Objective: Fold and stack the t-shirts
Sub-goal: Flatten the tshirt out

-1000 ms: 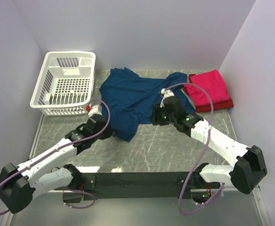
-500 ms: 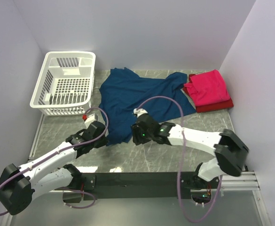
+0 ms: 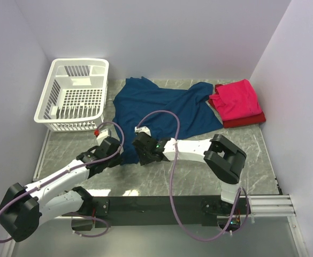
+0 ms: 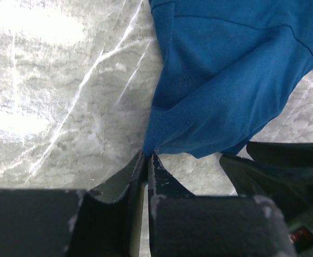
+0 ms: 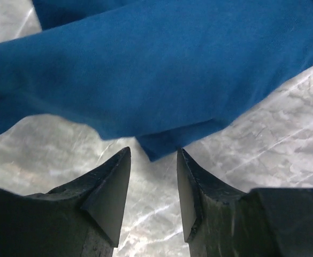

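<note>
On the table (image 3: 199, 171), two red t-shirts (image 3: 236, 101); left end effector (image 4: 147, 155) pinches one navy t-shirt (image 3: 156, 104), right end effector (image 5: 153, 152) open.

My left end effector (image 3: 115, 153) and right end effector (image 3: 141, 151) sit at the navy t-shirt (image 3: 156, 104), at its near edge on the bench (image 3: 199, 174).

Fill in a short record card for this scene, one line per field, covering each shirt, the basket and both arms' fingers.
navy t-shirt: spread out and crumpled at the far middle of the table, not yet folded
pink-red t-shirt: folded, far right, lying on a darker red t-shirt
basket: white, slotted, far left corner
left fingers: shut, apparently pinching the navy shirt's near corner
right fingers: open, with a hem edge just ahead of their tips, not gripped
</note>
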Robot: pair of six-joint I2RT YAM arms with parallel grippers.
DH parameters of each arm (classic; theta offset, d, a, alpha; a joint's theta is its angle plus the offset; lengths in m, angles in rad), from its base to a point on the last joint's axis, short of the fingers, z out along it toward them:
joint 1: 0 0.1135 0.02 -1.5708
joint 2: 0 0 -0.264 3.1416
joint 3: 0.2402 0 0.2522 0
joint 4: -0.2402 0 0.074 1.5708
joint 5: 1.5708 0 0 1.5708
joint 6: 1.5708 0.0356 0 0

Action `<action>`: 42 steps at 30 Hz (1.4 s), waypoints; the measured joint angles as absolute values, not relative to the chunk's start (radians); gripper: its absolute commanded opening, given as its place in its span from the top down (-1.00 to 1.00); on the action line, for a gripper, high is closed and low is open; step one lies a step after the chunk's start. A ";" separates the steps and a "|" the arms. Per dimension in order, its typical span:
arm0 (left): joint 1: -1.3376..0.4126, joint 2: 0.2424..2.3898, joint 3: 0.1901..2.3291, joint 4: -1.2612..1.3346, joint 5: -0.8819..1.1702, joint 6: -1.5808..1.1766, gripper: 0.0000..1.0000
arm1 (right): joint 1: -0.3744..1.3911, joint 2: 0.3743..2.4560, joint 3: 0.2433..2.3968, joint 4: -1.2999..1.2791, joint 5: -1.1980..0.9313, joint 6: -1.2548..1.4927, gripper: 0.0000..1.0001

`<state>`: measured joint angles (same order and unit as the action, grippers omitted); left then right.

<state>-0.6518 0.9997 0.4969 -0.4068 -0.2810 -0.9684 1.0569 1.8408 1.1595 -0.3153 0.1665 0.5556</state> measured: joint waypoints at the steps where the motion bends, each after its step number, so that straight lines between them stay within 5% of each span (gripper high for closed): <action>1: -0.649 1.000 0.497 -0.405 -0.280 -0.964 0.79 | 1.058 1.850 1.165 -0.319 0.172 0.558 0.08; 7: -0.643 1.013 0.496 -0.393 -0.274 -0.954 0.80 | 1.058 1.886 1.195 -0.345 0.207 0.568 0.23; 11: -0.641 1.013 0.495 -0.386 -0.270 -0.950 0.81 | 1.058 1.906 1.213 -0.352 0.229 0.575 0.78; 14: -0.638 1.013 0.494 -0.384 -0.262 -0.946 0.81 | 1.058 1.905 1.212 -0.353 0.236 0.579 1.00; 29: -0.638 0.957 0.480 -0.413 -0.183 -0.940 0.67 | 1.148 1.731 1.087 -0.495 0.212 0.576 1.00; 36: -0.656 0.918 0.454 -0.463 -0.146 -0.958 -0.11 | 1.198 1.708 1.078 -0.555 0.186 0.579 1.00; 42: -0.682 0.821 0.494 -0.563 -0.176 -0.986 -0.56 | 1.215 1.689 1.073 -0.593 0.172 0.588 0.33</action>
